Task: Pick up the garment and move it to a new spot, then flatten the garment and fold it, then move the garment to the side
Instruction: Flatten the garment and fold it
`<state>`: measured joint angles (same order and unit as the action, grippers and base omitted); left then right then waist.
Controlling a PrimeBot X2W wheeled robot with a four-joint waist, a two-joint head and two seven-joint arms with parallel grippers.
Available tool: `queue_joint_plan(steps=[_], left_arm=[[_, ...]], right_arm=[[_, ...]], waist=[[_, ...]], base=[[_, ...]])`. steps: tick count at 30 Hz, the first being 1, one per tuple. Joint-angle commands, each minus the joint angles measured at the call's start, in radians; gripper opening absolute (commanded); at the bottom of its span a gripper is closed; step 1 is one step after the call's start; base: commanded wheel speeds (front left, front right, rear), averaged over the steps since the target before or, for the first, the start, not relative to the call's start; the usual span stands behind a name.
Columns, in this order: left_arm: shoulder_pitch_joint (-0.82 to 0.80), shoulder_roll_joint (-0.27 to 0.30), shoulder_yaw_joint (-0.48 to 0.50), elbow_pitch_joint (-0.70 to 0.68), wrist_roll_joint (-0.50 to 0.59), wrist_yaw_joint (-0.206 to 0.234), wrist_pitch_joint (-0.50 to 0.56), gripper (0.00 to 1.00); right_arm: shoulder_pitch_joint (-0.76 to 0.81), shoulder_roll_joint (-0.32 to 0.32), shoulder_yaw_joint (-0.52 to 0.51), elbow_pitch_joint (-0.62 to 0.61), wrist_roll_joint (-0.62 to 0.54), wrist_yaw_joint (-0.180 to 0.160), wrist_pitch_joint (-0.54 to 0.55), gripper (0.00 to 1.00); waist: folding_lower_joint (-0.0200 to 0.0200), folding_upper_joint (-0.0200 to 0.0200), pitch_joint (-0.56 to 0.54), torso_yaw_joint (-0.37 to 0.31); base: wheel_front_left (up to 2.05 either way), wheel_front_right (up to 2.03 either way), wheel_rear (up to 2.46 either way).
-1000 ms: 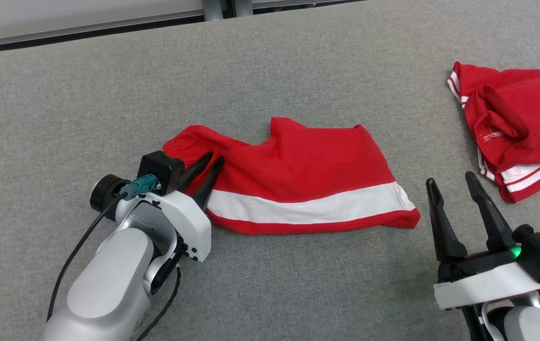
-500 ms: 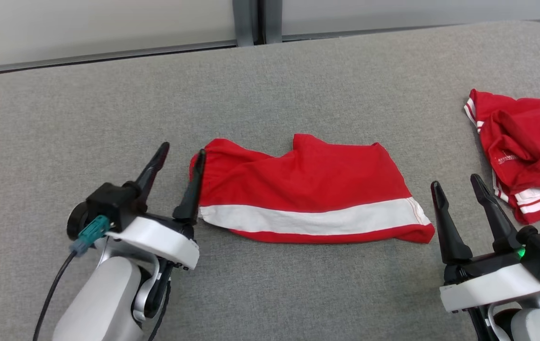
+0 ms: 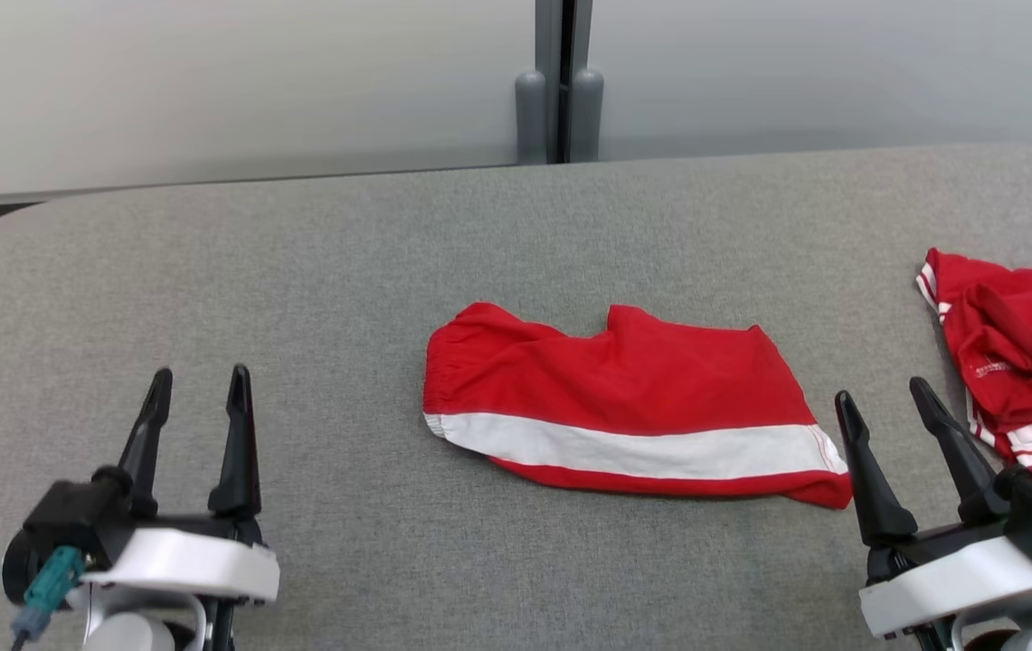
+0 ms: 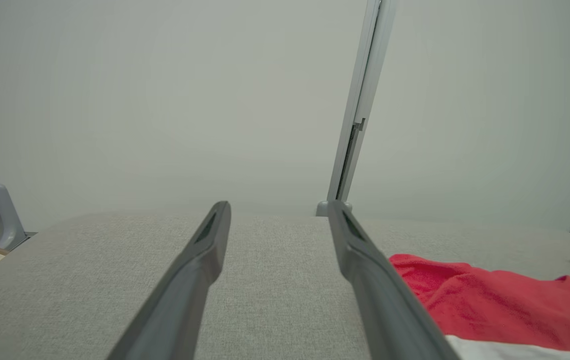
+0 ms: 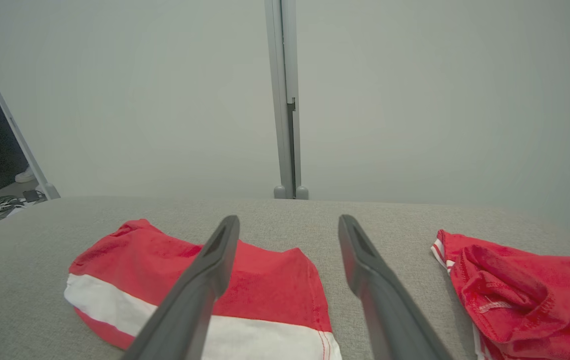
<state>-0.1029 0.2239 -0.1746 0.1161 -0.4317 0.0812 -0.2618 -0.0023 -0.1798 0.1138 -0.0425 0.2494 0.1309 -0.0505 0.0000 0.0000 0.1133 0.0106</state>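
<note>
- the red fabric garment with the broad white stripe point(image 3: 624, 407) lies folded into a compact bundle mid-way across the grey felt-like tabletop point(image 3: 298, 262); nothing touches it; my read is the fold's done and it only needs shifting to the side
- a crumpled red-and-white jersey point(image 3: 1013, 362) sits at the table's right edge, apart from the folded one; probably marks the "side" spot, just guessing
- left gripper point(image 3: 201, 372) hovers at the near left, well apart from the garment; fingers point away from the robot; jaws spread wide, holding nothing
- right gripper point(image 3: 879, 391) sits just beside the garment's striped right end; jaws wide and empty too; looks better placed for the next grab
</note>
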Motion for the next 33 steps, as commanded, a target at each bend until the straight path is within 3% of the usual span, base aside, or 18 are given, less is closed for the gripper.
queue_joint_plan(steps=[1,10,25,29,33], left_arm=[[0.015,0.004,0.003,-0.005,0.009,-0.002,-0.004,1.0],[0.103,0.024,0.002,-0.02,0.04,0.002,-0.004,1.0],[0.105,0.033,-0.017,-0.06,0.048,0.017,0.015,1.0],[0.057,0.032,-0.045,-0.055,0.052,0.0,0.044,1.0],[-0.015,0.015,-0.105,-0.014,0.034,-0.055,0.112,1.0]], right_arm=[[0.01,-0.007,0.0,-0.002,0.005,0.0,0.005,1.0],[0.059,-0.014,-0.011,-0.023,0.007,0.0,0.028,1.0],[0.061,-0.003,-0.016,-0.047,-0.001,0.0,0.038,1.0],[0.041,-0.004,-0.014,-0.053,0.0,0.0,0.036,1.0],[0.023,-0.002,-0.007,-0.057,0.0,0.0,0.034,1.0]], waist=[[0.0,0.0,-0.022,0.01],[0.0,0.0,-0.065,0.01],[0.0,0.0,-0.051,0.012],[0.0,0.0,-0.022,0.005],[0.0,0.0,0.021,-0.011]], base=[[0.0,0.0,0.0],[0.0,0.0,0.0],[0.0,0.0,0.0],[0.0,0.0,0.0],[0.0,0.0,0.0]])
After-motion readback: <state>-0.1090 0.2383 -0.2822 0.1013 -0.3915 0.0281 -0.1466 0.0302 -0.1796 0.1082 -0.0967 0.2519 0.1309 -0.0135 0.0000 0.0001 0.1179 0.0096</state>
